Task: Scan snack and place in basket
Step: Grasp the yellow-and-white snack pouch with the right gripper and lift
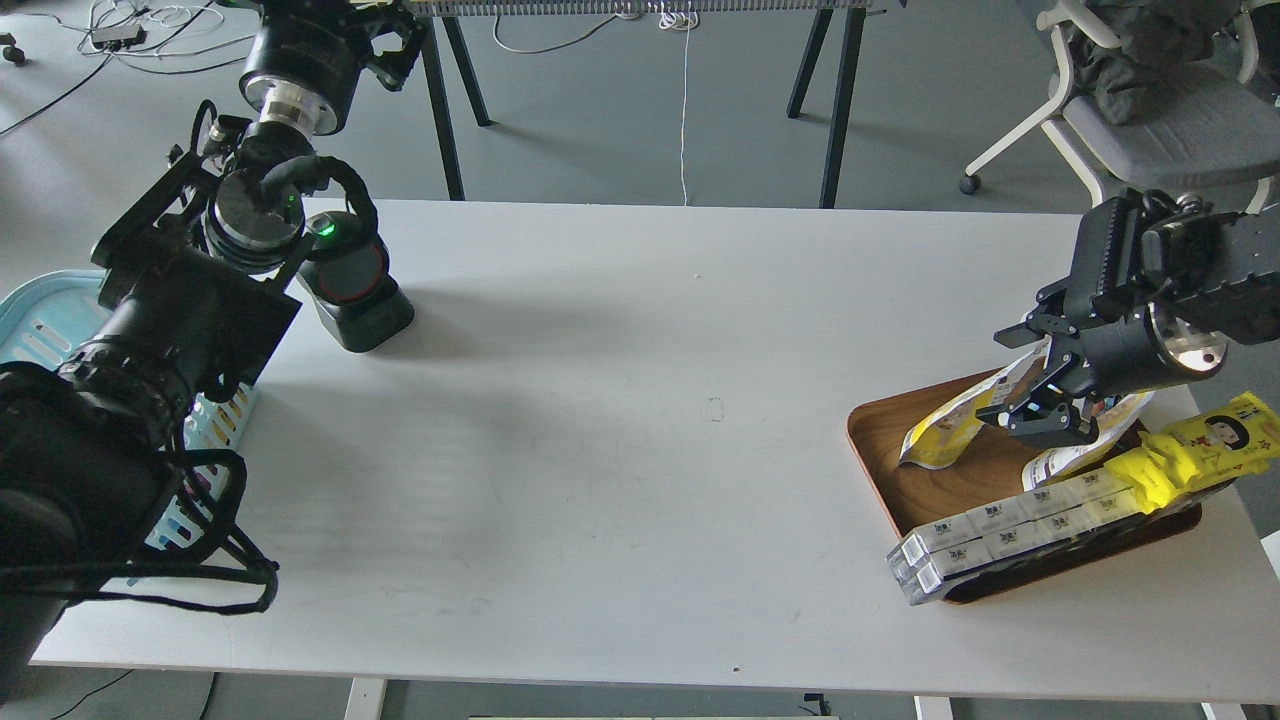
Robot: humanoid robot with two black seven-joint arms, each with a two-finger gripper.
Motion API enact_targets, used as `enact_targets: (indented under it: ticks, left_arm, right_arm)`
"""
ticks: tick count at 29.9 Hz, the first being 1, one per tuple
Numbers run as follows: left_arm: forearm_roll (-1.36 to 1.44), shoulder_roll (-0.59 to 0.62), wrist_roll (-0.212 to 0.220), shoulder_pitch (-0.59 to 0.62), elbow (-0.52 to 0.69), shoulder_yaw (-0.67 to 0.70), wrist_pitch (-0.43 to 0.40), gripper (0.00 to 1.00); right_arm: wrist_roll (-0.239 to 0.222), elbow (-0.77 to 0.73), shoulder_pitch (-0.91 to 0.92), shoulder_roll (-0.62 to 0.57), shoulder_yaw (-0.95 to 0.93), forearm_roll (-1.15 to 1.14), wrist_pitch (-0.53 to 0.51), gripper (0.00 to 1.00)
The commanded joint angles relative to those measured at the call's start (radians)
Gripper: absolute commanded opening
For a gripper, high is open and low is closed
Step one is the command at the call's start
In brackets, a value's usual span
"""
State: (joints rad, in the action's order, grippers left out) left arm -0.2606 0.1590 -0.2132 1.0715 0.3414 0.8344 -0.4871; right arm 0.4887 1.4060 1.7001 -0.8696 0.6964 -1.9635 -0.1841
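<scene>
Over tray, fingers open at snack

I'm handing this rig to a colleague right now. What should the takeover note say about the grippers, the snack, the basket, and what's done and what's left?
Right gripper: down over the brown wooden tray at the table's right end, fingers at the yellow-and-white snack pouch; it is not clamped on the pouch.
Left gripper: not identifiable; the left arm rises over the table's left end near the black scanner.
Basket: light blue, at the left edge, largely hidden by the left arm.
Done: right arm has reached the pouch.
Left: lift the pouch, scan it, place it in the basket.
</scene>
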Motion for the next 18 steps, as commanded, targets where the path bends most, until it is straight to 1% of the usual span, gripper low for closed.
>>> enact_targets:
  ticks: [1, 4, 6, 9, 12, 15, 18]
  left_arm:
    - [0.0, 0.011, 0.0, 0.001, -0.002, 0.0, -0.001, 1.0]
    - [0.0, 0.011, 0.0, -0.001, -0.004, 0.0, -0.001, 1.0]
    - [0.0, 0.01, 0.0, -0.001, -0.002, 0.0, -0.001, 1.0]
    - [0.0, 0.01, 0.0, 0.001, -0.002, 0.0, -0.001, 1.0]
    - [0.0, 0.01, 0.001, 0.002, -0.002, 0.0, -0.001, 1.0]
    - [0.0, 0.011, 0.0, 0.002, -0.002, 0.0, -0.001, 1.0]
    - [0.0, 0.011, 0.0, -0.004, -0.004, 0.0, -0.001, 1.0]
  right_arm:
    - [0.0, -0.015, -0.005, 0.018, 0.0, -0.002, 0.0, 0.65]
    - [0.0, -0.015, -0.005, 0.026, 0.002, -0.005, 0.0, 0.55]
    - [0.0, -0.015, -0.008, 0.027, 0.002, -0.008, -0.001, 0.46]
    - [0.0, -0.015, -0.008, 0.027, 0.002, -0.009, -0.001, 0.29]
    - [0.0, -0.015, -0.008, 0.029, 0.002, -0.009, -0.001, 0.21]
    - [0.0, -0.022, -0.008, 0.046, 0.002, -0.009, -0.001, 0.06]
    - [0.0, -0.035, -0.013, 0.058, 0.0, -0.008, -0.001, 0.03]
